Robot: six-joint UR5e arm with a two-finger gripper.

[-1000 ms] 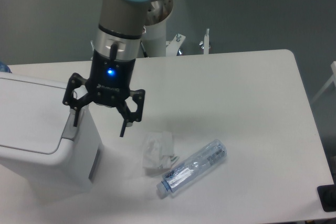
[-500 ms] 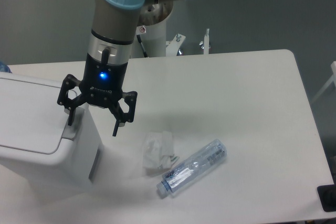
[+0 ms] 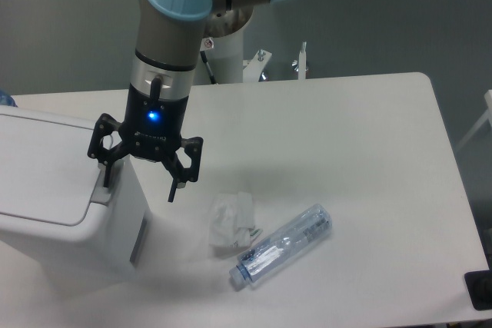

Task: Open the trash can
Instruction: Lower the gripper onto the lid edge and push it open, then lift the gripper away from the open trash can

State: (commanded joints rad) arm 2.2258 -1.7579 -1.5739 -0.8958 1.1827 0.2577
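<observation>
We see the trash can [image 3: 65,213] at the table's [image 3: 346,136] left edge, lid flat and shut, w/ its grey push tab [image 3: 102,190] along the lid's right side. The gripper [image 3: 140,181] hangs over that right edge, fingers spread wide: one fingertip sits on or just above the tab, the other hangs off the can's side over the table. We judge it's lined up this way so a single finger can press the tab down, no grasp needed. Near the can, to its right, lies a crumpled wrapper [image 3: 232,220], touching or nearly touching a clear plastic bottle [image 3: 282,245] lying on its side, both out of the gripper's way.
</observation>
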